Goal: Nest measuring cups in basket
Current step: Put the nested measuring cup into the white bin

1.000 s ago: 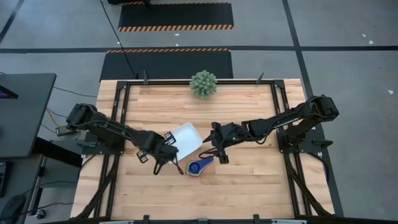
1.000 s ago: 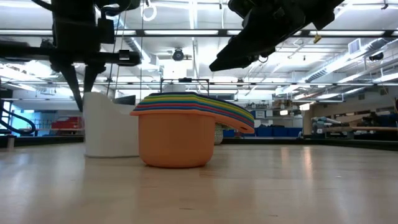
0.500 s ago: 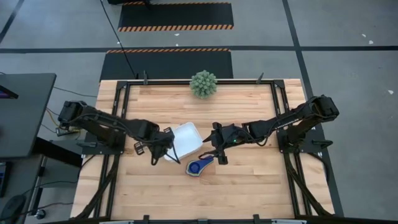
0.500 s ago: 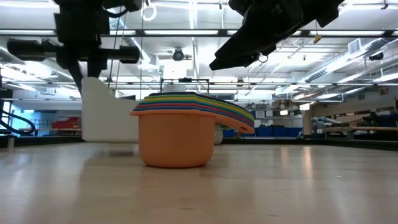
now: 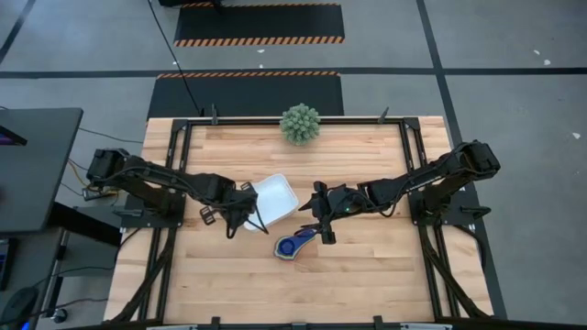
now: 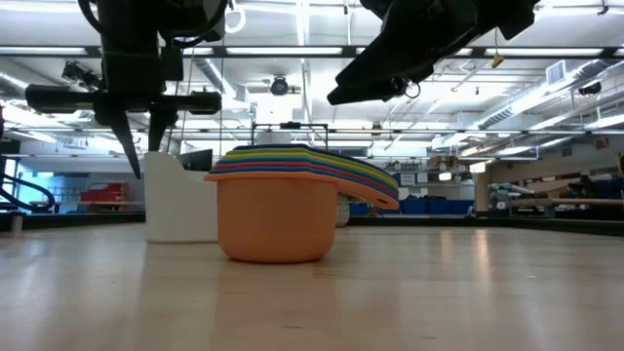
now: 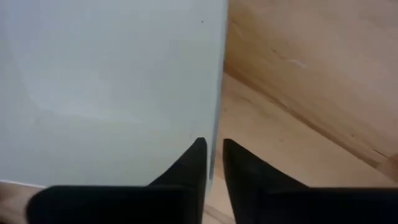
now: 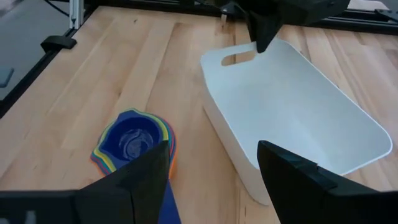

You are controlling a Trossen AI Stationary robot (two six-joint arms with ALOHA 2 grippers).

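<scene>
At the centre of the high view, the white basket (image 5: 272,202) sits on the wooden table (image 5: 367,275), turned at an angle. Its inside shows only bare white plastic. Just below and to the right of it in that frame lies the stack of measuring cups (image 5: 292,245), nested one inside another, dark blue on top, with the handles fanned toward the upper right. The stack rests on the table outside the basket, close to its lower right side but not touching it.

The left gripper (image 5: 248,216) is at the basket's left end. In the left wrist view its 2 dark fingers (image 7: 189,168) straddle the thin white wall (image 7: 216,93) of the basket, 1 finger on each side, with only a narrow gap between them; I cannot tell whether they press the wall. In the low view this gripper (image 6: 139,146) hangs over the basket (image 6: 180,200), which stands behind the orange outer cup (image 6: 275,224).

The right gripper (image 5: 323,229) hovers just right of the basket and above the stack's handles. Its jaws stand wide apart and hold nothing; the right wrist view looks between them at the cups (image 8: 134,143) and the basket (image 8: 298,124).

A spiky green ball plant (image 5: 300,124) stands at the top edge of the table, well apart from everything else.
</scene>
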